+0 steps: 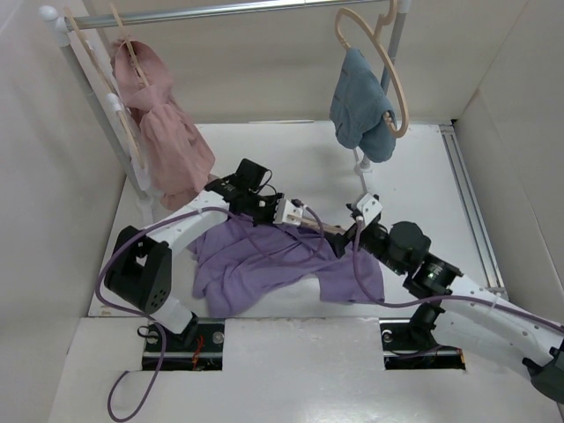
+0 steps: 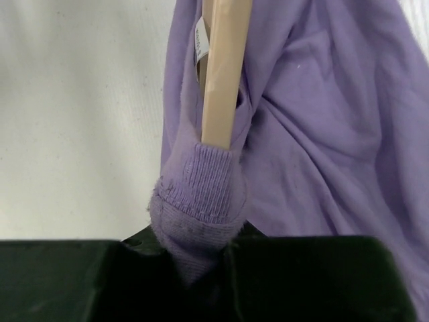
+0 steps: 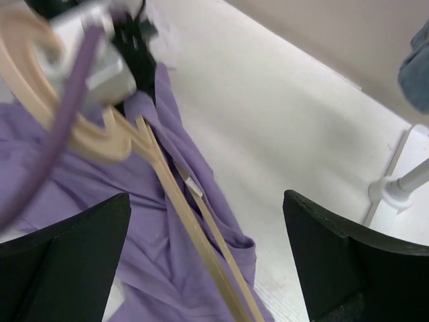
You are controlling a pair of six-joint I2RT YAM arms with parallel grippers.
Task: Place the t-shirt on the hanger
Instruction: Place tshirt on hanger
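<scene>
Black fingers (image 2: 100, 282) of the left gripper (image 2: 201, 265) fill the bottom of the left wrist view, clenched on the ribbed collar of the t-shirt (image 2: 322, 134), which bunches up between them. Straight ahead of that pinch, one pale arm of the hanger (image 2: 224, 67) goes into the neck opening. Whether its tip is also caught in the grip cannot be told. A white label (image 2: 201, 40) sits just left of the hanger arm, and the rest of the purple fabric drapes off to the gripper's right.

The right gripper (image 3: 206, 221) is released, with its fingers spread wide. The hanger's bars run between them, touching neither, and lie on the shirt below.

From above, the shirt lies crumpled on the table (image 1: 291, 150) beneath both grippers, mostly on their near side. Well beyond them stands a rail (image 1: 229, 11), with a pink garment (image 1: 167, 132) hanging far left and a blue cloth (image 1: 361, 110) far right.
</scene>
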